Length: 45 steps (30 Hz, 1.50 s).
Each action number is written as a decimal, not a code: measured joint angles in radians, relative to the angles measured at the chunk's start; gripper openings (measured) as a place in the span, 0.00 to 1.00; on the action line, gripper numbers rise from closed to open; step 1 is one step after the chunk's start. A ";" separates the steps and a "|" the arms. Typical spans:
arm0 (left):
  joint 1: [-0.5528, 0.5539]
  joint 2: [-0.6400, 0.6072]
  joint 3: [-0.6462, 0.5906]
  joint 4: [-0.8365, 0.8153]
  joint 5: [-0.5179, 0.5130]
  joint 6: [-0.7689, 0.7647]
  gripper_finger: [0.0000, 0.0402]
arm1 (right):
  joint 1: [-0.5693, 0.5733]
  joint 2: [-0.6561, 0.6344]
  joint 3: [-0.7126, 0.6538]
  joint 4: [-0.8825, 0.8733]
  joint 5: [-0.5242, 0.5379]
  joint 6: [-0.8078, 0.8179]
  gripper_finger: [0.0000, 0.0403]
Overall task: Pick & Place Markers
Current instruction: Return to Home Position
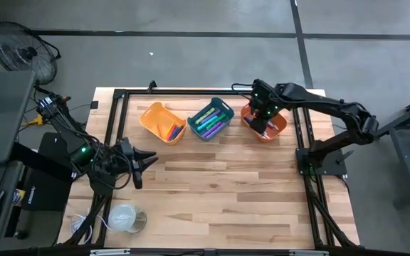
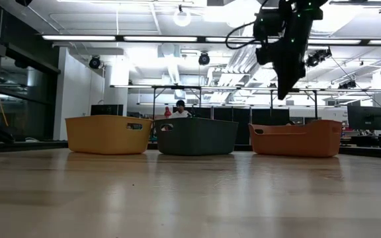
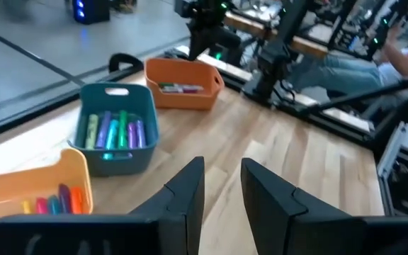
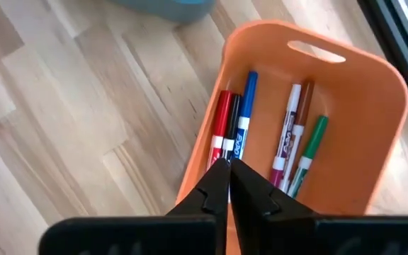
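Hovering above orange bin (image 2: 296,140) rim, R gripper (image 4: 229,161), fingers (image 4: 214,188) together; L gripper (image 3: 222,164) left-side.

A lab: ceiling strip lights (image 2: 84,38), monitors (image 2: 364,117) (a person (image 2: 180,110) seated beyond).

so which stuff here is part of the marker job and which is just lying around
Job: markers, yellow bin, blue bin, orange bin, right gripper shut above orange bin, left gripper open at table's left.
Lying about: white cup, fan.
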<state>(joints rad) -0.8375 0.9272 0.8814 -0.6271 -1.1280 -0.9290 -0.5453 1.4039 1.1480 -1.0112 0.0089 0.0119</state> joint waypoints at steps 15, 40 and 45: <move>0.159 0.000 0.000 0.063 -0.013 0.011 0.23 | -0.028 -0.276 -0.043 -0.022 -0.016 -0.065 0.00; 0.268 -0.156 -0.146 0.182 -0.002 0.113 0.23 | -0.027 -1.034 -0.713 0.671 -0.338 0.349 0.00; 0.279 -0.235 -0.300 0.510 0.085 0.270 0.23 | -0.006 -1.038 -0.713 0.692 -0.338 0.349 0.00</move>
<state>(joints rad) -0.5589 0.6920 0.5810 -0.1176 -1.0435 -0.6591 -0.5512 0.3655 0.4351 -0.3195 -0.3295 0.3607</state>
